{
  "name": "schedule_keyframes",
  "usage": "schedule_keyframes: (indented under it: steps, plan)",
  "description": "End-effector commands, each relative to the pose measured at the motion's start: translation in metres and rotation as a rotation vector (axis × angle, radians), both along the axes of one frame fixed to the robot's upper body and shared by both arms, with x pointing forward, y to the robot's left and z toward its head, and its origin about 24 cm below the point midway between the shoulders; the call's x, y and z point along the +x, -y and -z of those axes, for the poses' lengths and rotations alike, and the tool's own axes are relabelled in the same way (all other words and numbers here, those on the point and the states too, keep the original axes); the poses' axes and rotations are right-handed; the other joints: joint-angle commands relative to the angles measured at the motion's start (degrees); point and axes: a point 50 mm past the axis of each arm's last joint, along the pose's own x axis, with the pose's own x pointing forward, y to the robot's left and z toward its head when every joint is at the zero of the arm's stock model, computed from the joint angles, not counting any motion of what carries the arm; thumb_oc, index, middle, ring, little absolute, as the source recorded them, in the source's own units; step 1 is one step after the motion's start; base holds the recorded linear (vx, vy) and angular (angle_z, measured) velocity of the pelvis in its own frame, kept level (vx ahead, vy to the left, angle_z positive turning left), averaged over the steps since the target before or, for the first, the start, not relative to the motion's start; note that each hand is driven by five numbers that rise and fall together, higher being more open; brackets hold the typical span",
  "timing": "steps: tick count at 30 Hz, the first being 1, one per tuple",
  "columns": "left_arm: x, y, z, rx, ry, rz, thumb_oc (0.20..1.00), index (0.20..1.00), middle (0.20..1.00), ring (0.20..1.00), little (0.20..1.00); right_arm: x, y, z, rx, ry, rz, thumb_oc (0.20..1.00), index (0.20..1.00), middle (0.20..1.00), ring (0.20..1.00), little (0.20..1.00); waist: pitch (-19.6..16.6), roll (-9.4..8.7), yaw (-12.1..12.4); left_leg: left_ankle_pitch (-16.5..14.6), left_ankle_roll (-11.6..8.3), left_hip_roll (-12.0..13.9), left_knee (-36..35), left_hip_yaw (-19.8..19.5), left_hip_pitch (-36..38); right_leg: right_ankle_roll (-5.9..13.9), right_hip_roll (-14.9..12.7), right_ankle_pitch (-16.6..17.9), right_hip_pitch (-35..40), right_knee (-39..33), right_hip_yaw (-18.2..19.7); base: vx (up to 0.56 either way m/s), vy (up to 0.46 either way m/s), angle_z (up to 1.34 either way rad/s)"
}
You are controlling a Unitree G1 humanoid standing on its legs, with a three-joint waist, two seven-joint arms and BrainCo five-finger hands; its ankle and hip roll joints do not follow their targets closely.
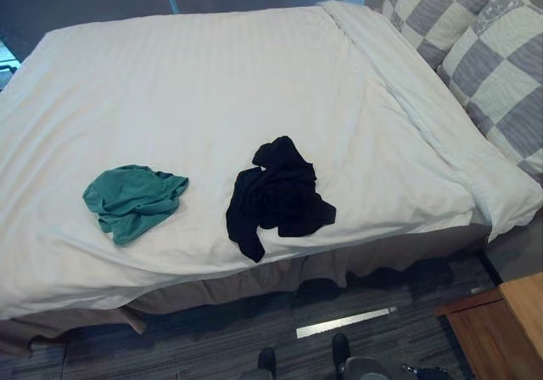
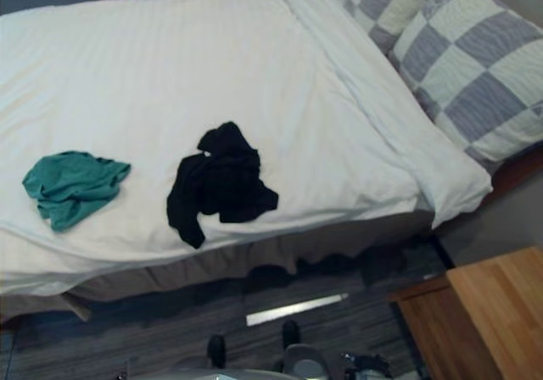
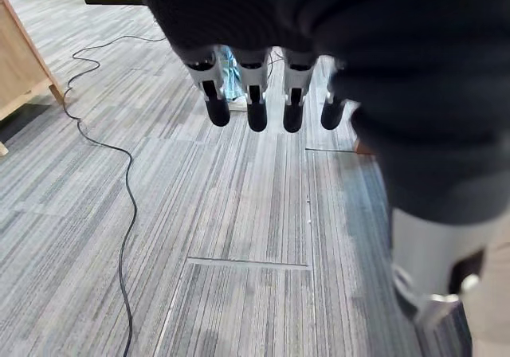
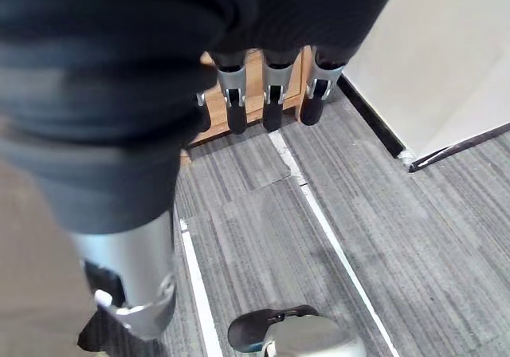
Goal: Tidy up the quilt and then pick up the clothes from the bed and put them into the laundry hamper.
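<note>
The white quilt (image 1: 212,117) lies spread flat over the bed, smooth apart from a fold running along its pillow side, where two checked pillows (image 1: 475,49) lean against the head end. Two garments rest on it near the robot's edge: a crumpled teal garment (image 1: 134,200) to the left and a bunched black garment (image 1: 276,195) towards the middle, its lowest tail touching the quilt's near edge. They sit well apart from each other.

Both look like thin, soft, light cloth that will sag and trail once lifted, so a hold on the thickest bunched part of each heap seems the safest; a pinch at a loose corner would likely unroll the piece or catch the quilt below.

The left hand (image 3: 255,94) hangs over grey striped carpet (image 3: 239,213) with straight, relaxed fingers, grasping nothing. The right hand (image 4: 271,94) hangs likewise, released and empty, near a wooden cabinet (image 1: 501,329) standing by the bed's corner.

That cabinet narrows the room on the right; the floor along the bed's near edge looks free for stepping in. No laundry hamper can be made out
</note>
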Motion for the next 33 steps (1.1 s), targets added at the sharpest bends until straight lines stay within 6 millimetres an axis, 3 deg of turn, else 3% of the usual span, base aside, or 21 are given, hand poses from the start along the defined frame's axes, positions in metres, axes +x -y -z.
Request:
schedule_keyframes:
  steps: [1, 3, 5, 6, 7, 10, 14, 18, 22, 23, 24, 25, 26, 28, 29, 30, 31, 33]
  plan:
    - [0.008, -0.008, -0.005, 0.065, 0.006, 0.046, 1.0, 1.0, 1.0, 1.0, 1.0, 0.005, 0.007, -0.003, -0.061, -0.013, -0.121, 1.0, 1.0, 1.0, 1.0, 1.0, 0.6, -3.22, -0.2, -4.9, 1.38, -1.1, 14.4, 0.7, -4.5, 1.58, -2.7, -2.1, -2.0, 6.6, 3.0, -0.01, -0.127, 0.17]
    - [0.02, -0.007, -0.005, 0.055, 0.054, 0.135, 1.0, 1.0, 1.0, 1.0, 1.0, 0.014, 0.01, -0.007, -0.094, 0.0, -0.158, 1.0, 1.0, 1.0, 1.0, 1.0, 2.0, -3.67, 0.6, -1.8, 0.74, -1.6, 22.8, -1.3, -9.5, 0.41, -2.3, -1.9, -2.2, 7.0, 2.7, -0.09, -0.065, 0.21]
    - [0.029, -0.003, -0.006, 0.055, 0.083, 0.205, 1.0, 1.0, 1.0, 1.0, 1.0, 0.022, 0.018, -0.011, -0.112, 0.026, -0.131, 1.0, 1.0, 1.0, 1.0, 1.0, 3.2, -3.52, 1.4, -0.2, 0.76, -1.7, 24.9, -2.8, -12.6, -0.34, -1.6, -1.7, -2.2, 7.5, 3.1, -0.1, 0.018, 0.16]
    - [0.028, -0.003, -0.006, 0.068, 0.09, 0.168, 1.0, 1.0, 1.0, 1.0, 1.0, 0.025, 0.021, -0.013, -0.115, 0.044, -0.108, 1.0, 1.0, 1.0, 1.0, 1.0, 3.5, -3.27, 1.4, 0.3, 0.58, -1.2, 23.7, -3.0, -12.6, -0.44, -1.2, -1.8, -2.0, 7.4, 3.2, -0.02, 0.313, -0.04]
    - [0.016, -0.008, -0.006, 0.066, 0.084, -0.018, 1.0, 1.0, 1.0, 1.0, 1.0, 0.032, 0.028, -0.017, -0.099, 0.103, 0.019, 1.0, 1.0, 1.0, 1.0, 1.0, 3.0, -2.24, 0.1, 1.2, 0.02, 1.5, 15.4, -2.7, -8.5, -0.07, -0.5, -2.1, -2.1, 6.9, 4.9, 0.0, 0.324, -0.06]
    - [0.007, -0.007, -0.004, 0.054, 0.082, -0.176, 1.0, 1.0, 1.0, 1.0, 1.0, 0.025, 0.031, -0.016, -0.058, 0.132, 0.201, 1.0, 1.0, 1.0, 1.0, 1.0, 2.3, -1.68, -0.7, -0.5, -0.06, 1.8, 10.7, -1.9, -5.9, 0.49, -1.0, -1.8, -2.4, 6.5, 5.4, 0.04, 0.265, -0.34]
    - [0.001, -0.014, -0.008, 0.129, 0.175, -0.399, 1.0, 1.0, 1.0, 1.0, 1.0, 0.007, 0.033, -0.011, 0.028, 0.207, 0.546, 1.0, 1.0, 1.0, 1.0, 1.0, 1.7, -0.61, -1.2, 0.2, -0.59, 1.2, 6.3, -1.7, -4.5, 2.36, -2.5, -0.2, -3.0, 5.6, 5.9, 0.03, 0.215, -0.03]
    - [0.021, -0.056, -0.035, 0.375, 0.371, -0.458, 1.0, 1.0, 1.0, 1.0, 1.0, 0.021, 0.051, -0.025, -0.043, 0.402, 0.72, 1.0, 1.0, 1.0, 1.0, 1.0, 1.5, -0.43, -0.3, 0.9, -0.39, 0.7, 2.2, -2.3, -3.6, 4.39, -4.6, 1.1, -3.5, 3.9, 5.3, 0.0, 0.102, -0.01]
    - [0.049, -0.113, -0.087, 0.596, 0.591, -0.478, 1.0, 1.0, 1.0, 1.0, 1.0, 0.042, 0.105, -0.074, -0.241, 0.654, 0.835, 1.0, 1.0, 1.0, 1.0, 1.0, 1.2, -1.04, 0.0, 1.4, 0.01, -0.3, -0.6, -2.7, -3.5, 4.99, -5.1, 2.2, -3.8, 2.1, 4.7, 0.0, 0.047, 0.02]
    - [0.055, -0.133, -0.11, 0.685, 0.653, -0.454, 1.0, 1.0, 1.0, 1.0, 1.0, 0.049, 0.131, -0.1, -0.334, 0.743, 0.811, 1.0, 1.0, 1.0, 1.0, 1.0, 0.8, -1.38, 0.0, 1.2, 0.12, -0.3, -1.0, -2.3, -3.2, 5.39, -5.4, 2.6, -3.8, 1.6, 4.5, 0.06, 0.015, -0.05]
    - [0.056, -0.138, -0.116, 0.708, 0.671, -0.445, 1.0, 1.0, 1.0, 1.0, 1.0, 0.05, 0.137, -0.106, -0.355, 0.762, 0.803, 1.0, 1.0, 1.0, 1.0, 1.0, 0.8, -1.48, 0.0, 1.1, 0.16, -0.3, -1.1, -2.3, -2.9, 5.49, -5.5, 2.6, -3.6, 1.5, 4.4, 0.05, -0.027, -0.07]
    - [0.056, -0.148, -0.132, 0.808, 0.74, -0.399, 1.0, 1.0, 1.0, 1.0, 1.0, 0.059, 0.158, -0.139, -0.449, 0.86, 0.744, 1.0, 1.0, 1.0, 1.0, 1.0, 0.7, -2.05, 0.4, 1.0, 0.47, 0.1, -1.7, -2.1, -2.8, 5.87, -6.0, 2.8, -3.5, 1.1, 3.5, 0.02, -0.045, -0.08]
    - [0.06, -0.154, -0.146, 0.879, 0.792, -0.353, 1.0, 1.0, 1.0, 1.0, 1.0, 0.068, 0.166, -0.159, -0.499, 0.935, 0.684, 1.0, 1.0, 1.0, 1.0, 1.0, 0.5, -2.37, 0.4, 1.0, 0.36, 0.4, -1.9, -1.8, -2.6, 6.08, -6.1, 2.9, -3.4, 1.0, 3.0, 0.01, -0.048, -0.06]
    - [0.069, -0.158, -0.159, 0.937, 0.83, -0.317, 1.0, 1.0, 1.0, 1.0, 1.0, 0.079, 0.169, -0.178, -0.54, 0.999, 0.616, 1.0, 1.0, 1.0, 1.0, 1.0, 0.5, -2.65, 0.2, 1.1, 0.22, 0.6, -2.1, -1.4, -2.4, 6.14, -6.2, 3.0, -3.3, 0.8, 2.6, 0.01, -0.003, -0.08]
    - [0.089, -0.16, -0.183, 1.045, 0.892, -0.249, 1.0, 1.0, 1.0, 1.0, 1.0, 0.099, 0.17, -0.216, -0.597, 1.117, 0.483, 1.0, 1.0, 1.0, 1.0, 1.0, 0.3, -2.97, -0.1, 1.5, 0.03, 0.7, -2.1, -0.7, -2.5, 5.97, -6.3, 3.4, -3.4, 0.5, 2.4, 0.01, 0.023, -0.11]
    - [0.102, -0.157, -0.197, 1.095, 0.917, -0.206, 1.0, 1.0, 1.0, 1.0, 1.0, 0.11, 0.167, -0.239, -0.635, 1.169, 0.398, 1.0, 1.0, 1.0, 1.0, 1.0, 0.0, -2.96, -0.2, 1.4, 0.0, 0.7, -2.1, -0.7, -2.6, 5.84, -6.2, 3.2, -3.4, 0.4, 2.7, 0.04, 0.044, -0.2]
    - [0.121, -0.155, -0.228, 1.193, 0.955, -0.12, 1.0, 1.0, 1.0, 1.0, 1.0, 0.127, 0.156, -0.278, -0.699, 1.254, 0.222, 1.0, 1.0, 1.0, 1.0, 1.0, -0.5, -2.9, -0.3, 1.4, -0.01, 0.6, -2.3, -0.8, -2.5, 5.66, -6.0, 3.0, -3.3, -0.1, 3.2, 0.06, 0.043, -0.19]
    - [0.13, -0.154, -0.25, 1.254, 0.97, -0.073, 1.0, 1.0, 1.0, 1.0, 1.0, 0.137, 0.146, -0.304, -0.738, 1.31, 0.086, 1.0, 1.0, 1.0, 1.0, 1.0, -0.8, -2.84, -0.2, 1.4, -0.07, 0.4, -2.5, -1.0, -2.4, 5.58, -6.0, 3.0, -3.1, -0.6, 3.4, 0.06, 0.035, -0.15]
